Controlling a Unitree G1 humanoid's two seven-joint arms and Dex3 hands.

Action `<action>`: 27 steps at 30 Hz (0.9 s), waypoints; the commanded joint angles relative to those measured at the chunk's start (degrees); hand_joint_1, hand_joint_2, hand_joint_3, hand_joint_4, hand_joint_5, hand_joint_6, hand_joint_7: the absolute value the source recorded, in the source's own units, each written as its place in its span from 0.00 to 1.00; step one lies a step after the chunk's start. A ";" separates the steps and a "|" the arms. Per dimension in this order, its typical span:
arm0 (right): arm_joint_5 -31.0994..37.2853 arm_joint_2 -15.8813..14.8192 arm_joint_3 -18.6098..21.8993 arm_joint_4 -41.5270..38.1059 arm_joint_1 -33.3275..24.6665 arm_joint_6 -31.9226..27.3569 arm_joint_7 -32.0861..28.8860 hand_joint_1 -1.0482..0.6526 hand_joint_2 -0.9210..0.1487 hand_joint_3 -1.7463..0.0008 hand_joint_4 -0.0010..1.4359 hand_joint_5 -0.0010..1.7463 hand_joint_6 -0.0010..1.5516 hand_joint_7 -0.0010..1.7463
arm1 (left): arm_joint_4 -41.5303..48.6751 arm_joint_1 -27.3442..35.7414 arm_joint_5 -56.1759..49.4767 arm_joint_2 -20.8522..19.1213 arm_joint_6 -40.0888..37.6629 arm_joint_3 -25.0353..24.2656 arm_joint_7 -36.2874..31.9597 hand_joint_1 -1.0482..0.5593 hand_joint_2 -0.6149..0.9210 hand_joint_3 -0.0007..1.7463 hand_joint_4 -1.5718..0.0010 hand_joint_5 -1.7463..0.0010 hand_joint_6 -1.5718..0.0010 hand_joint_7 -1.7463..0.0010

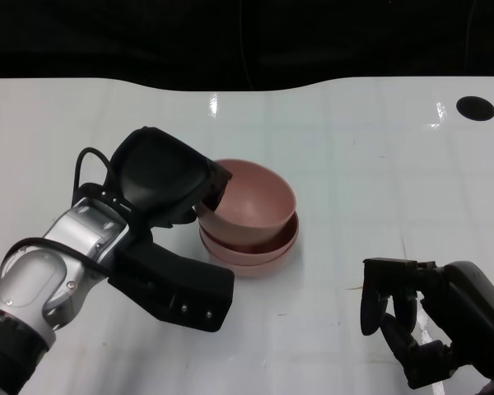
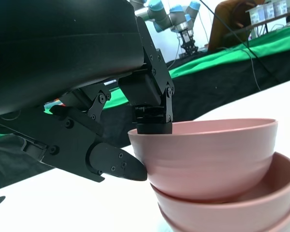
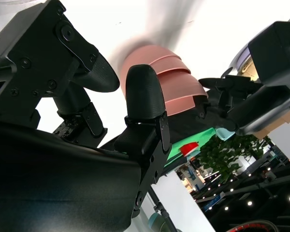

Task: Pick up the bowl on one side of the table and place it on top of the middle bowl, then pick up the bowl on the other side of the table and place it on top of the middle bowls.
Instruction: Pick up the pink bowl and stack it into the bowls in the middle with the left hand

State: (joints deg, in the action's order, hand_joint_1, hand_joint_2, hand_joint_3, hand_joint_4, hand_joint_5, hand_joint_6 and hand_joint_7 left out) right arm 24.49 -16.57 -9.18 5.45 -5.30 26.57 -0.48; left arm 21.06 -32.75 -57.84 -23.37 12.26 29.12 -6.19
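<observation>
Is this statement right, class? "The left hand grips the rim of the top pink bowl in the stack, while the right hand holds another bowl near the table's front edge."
One part is wrong. The right hand holds nothing, as the head view shows. The rest stands: the left hand grips the rim of the top pink bowl in the stack.

You have bare white table (image 1: 354, 156) open beyond and to the right of the stacked pink bowls (image 1: 251, 222). The stack's left flank is blocked by the left hand (image 1: 169, 185) (its fingers pinch the top bowl's rim). The right hand (image 1: 420, 317) occupies the near right corner, well apart.
</observation>
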 commanded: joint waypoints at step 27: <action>0.00 -0.04 0.29 0.29 -0.17 -0.15 0.20 0.57 0.71 0.07 0.67 1.00 0.51 0.91 | -14.18 14.12 6.58 -2.66 -4.54 -6.18 4.39 0.21 1.00 0.17 0.94 1.00 0.91 0.99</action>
State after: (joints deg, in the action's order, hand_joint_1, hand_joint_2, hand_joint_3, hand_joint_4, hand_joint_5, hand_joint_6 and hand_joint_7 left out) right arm 24.50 -16.44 -9.22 5.63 -5.30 26.35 -0.17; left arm 8.72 -19.91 -52.49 -24.78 8.14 24.47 -2.43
